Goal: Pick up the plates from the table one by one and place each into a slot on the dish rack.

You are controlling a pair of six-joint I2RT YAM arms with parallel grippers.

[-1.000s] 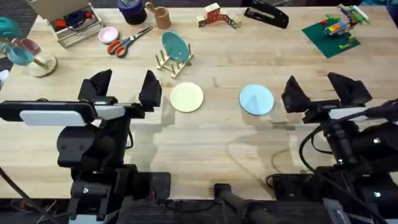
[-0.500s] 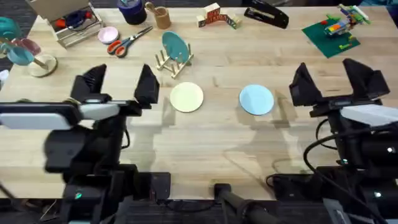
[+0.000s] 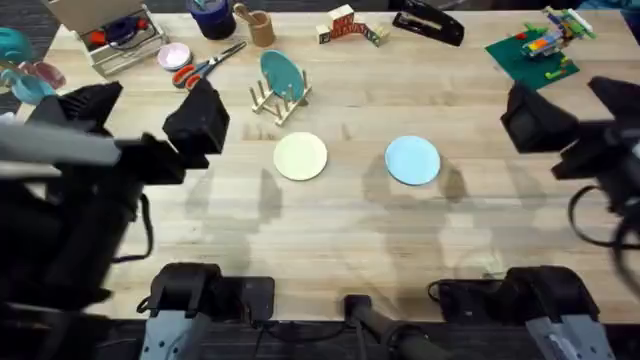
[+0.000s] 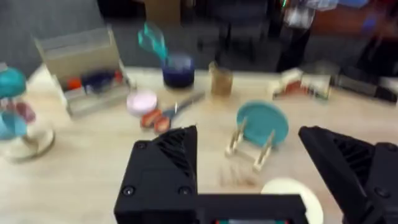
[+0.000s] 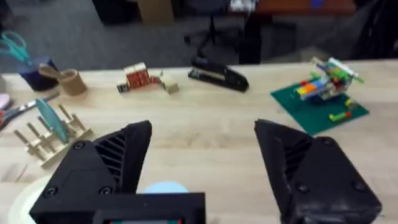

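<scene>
At the far left of the overhead view the left gripper (image 3: 140, 115) hangs above the table (image 3: 330, 240), a broad top of pale wood planks with fine grain; its black, wedge-shaped fingers are spread wide and hold nothing. Past it toward the back lie orange-handled scissors (image 3: 205, 66) with thin metal blades. Next comes the dish rack (image 3: 280, 100), a small frame of light wood with thin upright dowel pegs on a slatted base, and a darker teal plate (image 3: 280, 74) stands on edge between its pegs. Just in front of the rack, flat on the wood, lies the pale creamy yellow plate (image 3: 300, 157), round, smooth and matte. Near it to the right, apart from it, lies the light sky blue plate (image 3: 412, 160), the same round flat shape and the same size, also flat on the table. At the back a black stapler (image 3: 428, 22) rests near the edge, and farther right sits a green base plate with coloured toy bricks (image 3: 540, 45). At the far right the right gripper (image 3: 575, 115) hovers with its black fingers spread apart, empty, well clear of the blue plate.
</scene>
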